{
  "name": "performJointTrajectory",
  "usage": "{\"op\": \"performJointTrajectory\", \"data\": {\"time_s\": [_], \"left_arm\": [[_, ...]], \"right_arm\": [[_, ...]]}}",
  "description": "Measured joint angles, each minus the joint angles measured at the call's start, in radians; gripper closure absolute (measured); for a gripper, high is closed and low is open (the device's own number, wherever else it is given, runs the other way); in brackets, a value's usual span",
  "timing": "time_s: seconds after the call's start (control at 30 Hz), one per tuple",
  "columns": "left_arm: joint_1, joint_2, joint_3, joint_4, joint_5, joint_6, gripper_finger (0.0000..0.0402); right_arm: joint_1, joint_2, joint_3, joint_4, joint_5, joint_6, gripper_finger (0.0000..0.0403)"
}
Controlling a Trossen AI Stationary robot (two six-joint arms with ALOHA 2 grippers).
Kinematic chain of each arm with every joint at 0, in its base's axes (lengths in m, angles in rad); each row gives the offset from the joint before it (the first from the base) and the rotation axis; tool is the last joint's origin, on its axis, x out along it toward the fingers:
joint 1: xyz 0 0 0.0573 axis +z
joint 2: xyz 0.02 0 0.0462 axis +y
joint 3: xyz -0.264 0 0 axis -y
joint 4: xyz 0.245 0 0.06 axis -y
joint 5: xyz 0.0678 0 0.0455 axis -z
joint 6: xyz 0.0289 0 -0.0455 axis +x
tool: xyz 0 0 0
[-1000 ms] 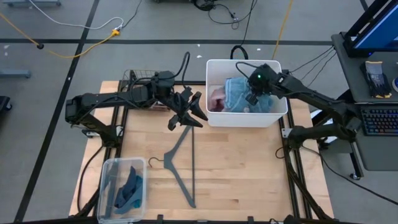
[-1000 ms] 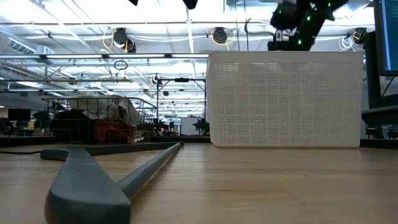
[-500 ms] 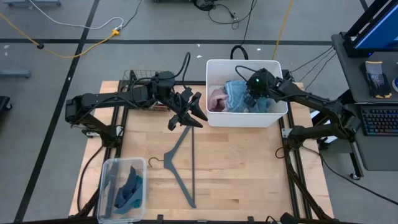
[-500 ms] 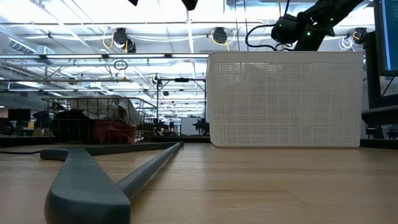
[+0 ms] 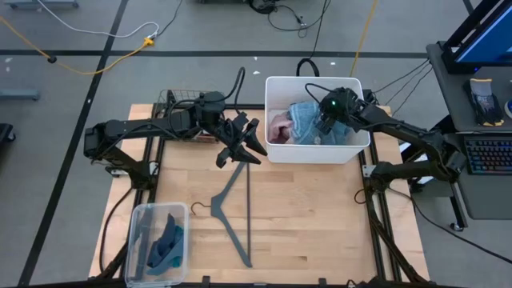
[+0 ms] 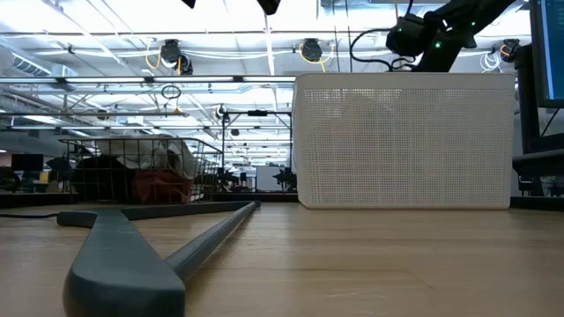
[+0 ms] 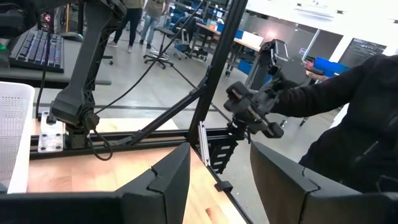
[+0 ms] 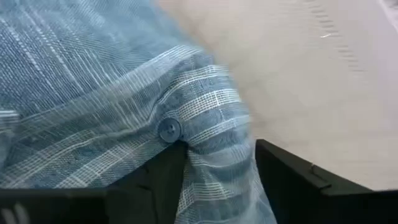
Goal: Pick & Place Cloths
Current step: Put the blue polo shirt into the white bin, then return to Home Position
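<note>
A blue-striped cloth with a button lies in the white bin at the table's far right, beside a pink cloth. My right gripper reaches down into the bin, open, with a fold of the striped cloth between its fingers. My left gripper hovers open, with nothing between its fingers, above the table just left of the bin. Teal and navy cloths lie in a clear container at the near left. My right gripper is open, its two fingers on either side of a raised fold of the blue-striped cloth, just below the button. It comes slanting down from above. The fold lies slack against one finger and is not pinched; the cloth rests in the bin.
A thin grey hanger lies flat mid-table, its bar close to the low camera. A wire basket with more cloths stands at the far left. The clear container's rim is at the near left edge. A person in a dark sleeve stands beyond the table.
My right gripper has sunk a little deeper into the bin over the blue-striped cloth and tipped at the wrist. The cloth sits slightly lower in the bin than before.
</note>
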Motion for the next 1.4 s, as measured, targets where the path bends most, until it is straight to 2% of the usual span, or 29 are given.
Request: {"op": "performJointTrajectory", "data": {"time_s": [0.1, 0.27, 0.43, 0.6, 0.77, 0.93, 1.1, 1.2, 1.4], "left_arm": [[0.0, 0.0, 0.0, 0.0, 0.0, 0.007, 0.0231], [0.002, 0.0, 0.0, -0.005, 0.0, 0.006, 0.0231], [0.007, 0.0, 0.0, -0.072, -0.007, 0.005, 0.0231], [0.007, 0.0, 0.0, -0.167, -0.008, -0.065, 0.0231], [0.008, 0.0, 0.0, -0.187, 0.003, 0.016, 0.0231], [0.008, 0.0, 0.0, -0.188, 0.092, 0.118, 0.0231], [0.005, 0.0, 0.0, -0.253, 0.106, 0.182, 0.0231], [-0.012, -0.031, -0.003, -0.282, 0.037, 0.19, 0.0231], [-0.105, -0.1, -0.048, -0.277, -0.292, 0.174, 0.0231]], "right_arm": [[0.017, -0.041, 0.0, -0.004, 0.048, -0.007, 0.0196], [0.061, -0.146, 0.0, 0.01, 0.022, 0.006, 0.0182], [0.117, -0.263, 0.0, 0.043, 0.021, 0.059, 0.0186], [0.213, -0.37, 0.0, 0.084, 0.013, 0.147, 0.02], [0.308, -0.445, 0.0, 0.094, -0.116, 0.266, 0.0216], [0.386, -0.487, 0.0, 0.078, -0.243, 0.333, 0.0229], [0.465, -0.515, 0.0, -0.027, -0.351, 0.399, 0.0237], [0.518, -0.53, 0.0, -0.098, -0.344, 0.448, 0.0239], [0.598, -0.558, 0.0, -0.117, -0.313, 0.489, 0.0237]]}}
